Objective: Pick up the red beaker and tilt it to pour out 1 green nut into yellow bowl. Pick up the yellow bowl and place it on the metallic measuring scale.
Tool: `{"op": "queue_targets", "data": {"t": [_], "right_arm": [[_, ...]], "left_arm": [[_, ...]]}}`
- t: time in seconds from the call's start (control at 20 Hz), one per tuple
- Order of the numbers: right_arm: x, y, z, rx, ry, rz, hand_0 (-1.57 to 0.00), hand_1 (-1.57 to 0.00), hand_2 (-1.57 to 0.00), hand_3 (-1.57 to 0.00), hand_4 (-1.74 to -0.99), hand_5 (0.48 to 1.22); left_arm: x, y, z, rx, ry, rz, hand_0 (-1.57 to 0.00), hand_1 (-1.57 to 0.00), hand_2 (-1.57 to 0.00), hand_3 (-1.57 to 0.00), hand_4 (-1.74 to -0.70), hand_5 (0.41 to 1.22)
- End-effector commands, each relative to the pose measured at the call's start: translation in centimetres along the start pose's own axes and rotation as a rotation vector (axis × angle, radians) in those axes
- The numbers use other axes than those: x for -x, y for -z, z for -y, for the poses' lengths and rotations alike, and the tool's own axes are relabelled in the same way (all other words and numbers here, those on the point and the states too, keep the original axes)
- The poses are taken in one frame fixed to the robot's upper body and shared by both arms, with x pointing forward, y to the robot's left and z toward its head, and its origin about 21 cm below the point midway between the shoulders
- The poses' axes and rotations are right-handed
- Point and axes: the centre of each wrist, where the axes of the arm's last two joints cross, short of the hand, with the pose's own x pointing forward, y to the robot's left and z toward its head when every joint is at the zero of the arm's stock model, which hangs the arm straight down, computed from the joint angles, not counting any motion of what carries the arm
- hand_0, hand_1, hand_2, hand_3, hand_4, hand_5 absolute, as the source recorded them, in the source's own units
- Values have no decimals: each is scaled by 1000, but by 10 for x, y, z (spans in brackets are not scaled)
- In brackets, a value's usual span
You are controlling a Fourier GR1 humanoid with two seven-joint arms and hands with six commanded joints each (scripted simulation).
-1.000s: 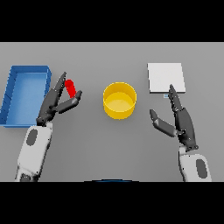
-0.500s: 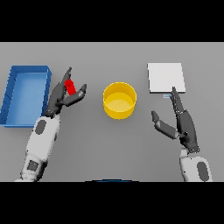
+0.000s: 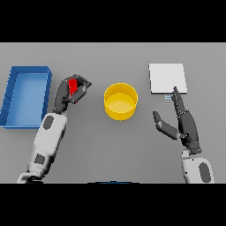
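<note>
The red beaker [image 3: 73, 85] stands left of the yellow bowl [image 3: 120, 101], mostly covered by my left hand [image 3: 66, 93], whose fingers and thumb curl round it. The bowl sits at the table's middle and looks empty inside; no green nut shows. The metallic measuring scale [image 3: 167, 78] is a pale square plate at the back right. My right hand [image 3: 184, 125] hovers open in front of the scale and right of the bowl, fingers straight and pointing toward the scale.
A blue open tray [image 3: 25, 95] lies at the left edge, just beside my left arm. Bare grey table lies between the bowl and the right hand.
My left hand has moved forward and closed its fingers round the red beaker. The right hand has drifted slightly to the right, staying open.
</note>
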Motion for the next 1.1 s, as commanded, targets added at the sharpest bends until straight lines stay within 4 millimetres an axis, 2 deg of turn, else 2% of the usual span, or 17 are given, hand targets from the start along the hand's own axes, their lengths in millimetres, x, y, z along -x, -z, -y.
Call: {"op": "queue_targets", "data": {"t": [0.0,0.1,0.25,0.35,0.5,0.65,0.8,1.05], "right_arm": [[1,0,0,7,-3,-10,1,1,1,1,-1239,648],[-2,0,-1,6,-11,16,1,1,1,1,-1242,650],[1,-1,-3,-3,19,10,1,1,1,1,-1255,644],[2,0,-3,3,5,-2,1,1,1,1,-1245,642],[3,1,-3,0,-8,4,1,1,1,1,-1238,643],[3,-4,-1,4,-17,14,1,1,1,1,-1228,645],[4,-2,-2,1,-33,21,1,1,1,1,-1219,653],[6,0,-2,-3,-57,29,1,1,1,1,-1219,661]], "left_arm": [[1,-1,1,4,15,18,-1049,-1067,-1106,-1058,-1589,1079],[2,-4,0,9,7,30,-1237,-1248,-1273,-1154,-1636,1130],[-1,-2,-1,15,9,17,-1400,-1406,-1419,-1357,-1542,1174],[0,-3,-3,23,-58,35,-1462,-1465,-1473,-1434,-1614,1165],[-17,4,-11,32,-134,90,-1515,-1517,-1521,-1501,-1676,1144],[-33,3,-17,45,-137,124,-1542,-1543,-1545,-1535,-1708,1132],[-47,5,-19,81,-79,152,-1556,-1557,-1558,-1553,-1724,1130],[-58,14,-22,110,19,148,-1556,-1557,-1558,-1553,-1724,1139]]}}
